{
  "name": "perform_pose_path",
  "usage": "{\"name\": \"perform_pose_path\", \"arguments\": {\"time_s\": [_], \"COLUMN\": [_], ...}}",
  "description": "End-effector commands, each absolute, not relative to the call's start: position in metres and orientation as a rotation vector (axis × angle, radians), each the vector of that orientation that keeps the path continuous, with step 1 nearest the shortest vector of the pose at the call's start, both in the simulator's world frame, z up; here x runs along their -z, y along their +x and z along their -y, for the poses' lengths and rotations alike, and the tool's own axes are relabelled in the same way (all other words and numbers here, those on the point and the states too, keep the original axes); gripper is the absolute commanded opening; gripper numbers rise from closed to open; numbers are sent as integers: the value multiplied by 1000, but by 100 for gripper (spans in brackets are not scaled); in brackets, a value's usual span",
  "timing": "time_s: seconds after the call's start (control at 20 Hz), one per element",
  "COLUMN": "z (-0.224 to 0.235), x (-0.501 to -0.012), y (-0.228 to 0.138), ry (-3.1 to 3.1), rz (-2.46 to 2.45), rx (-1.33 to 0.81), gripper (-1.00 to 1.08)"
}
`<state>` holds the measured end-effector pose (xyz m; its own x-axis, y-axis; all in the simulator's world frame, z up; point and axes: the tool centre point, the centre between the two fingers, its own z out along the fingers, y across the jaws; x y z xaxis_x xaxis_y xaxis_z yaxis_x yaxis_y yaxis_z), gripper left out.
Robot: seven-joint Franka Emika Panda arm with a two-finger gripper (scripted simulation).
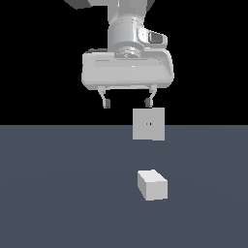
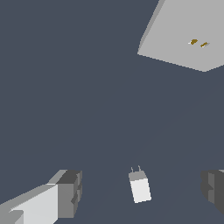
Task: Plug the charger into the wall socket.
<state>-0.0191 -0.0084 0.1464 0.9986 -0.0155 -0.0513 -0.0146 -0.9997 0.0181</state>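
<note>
Two things wait on the dark floor (image 1: 58, 193): the charger (image 1: 153, 184), a small white block, and the socket (image 1: 148, 124), a flat grey plate standing up behind it with two tiny holes in the middle. The two are apart. The gripper (image 1: 128, 102) hangs high above them with its fingers spread wide and nothing between them. In the wrist view the charger (image 2: 140, 186) lies between the two fingers (image 2: 69, 192) but far below, and two little pins stick out of one end, pointing roughly toward the socket (image 2: 183, 35). This looks like the very first step, the reach for the charger; nothing is held yet. Next the gripper likely needs to come straight down over the block, fit a finger on each side, and squeeze. It should hold the flat sides and leave the pins free, so they can slide into the holes later.
</note>
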Motion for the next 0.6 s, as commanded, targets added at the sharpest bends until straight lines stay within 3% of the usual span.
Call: {"name": "perform_pose_path", "arguments": {"time_s": [0.0,0.55], "z": [8,12], "x": [-146,-133], "y": [-19,-37], "ry": [3123,3126], "rz": [23,-29], "rx": [80,61], "gripper": [100,100]}}
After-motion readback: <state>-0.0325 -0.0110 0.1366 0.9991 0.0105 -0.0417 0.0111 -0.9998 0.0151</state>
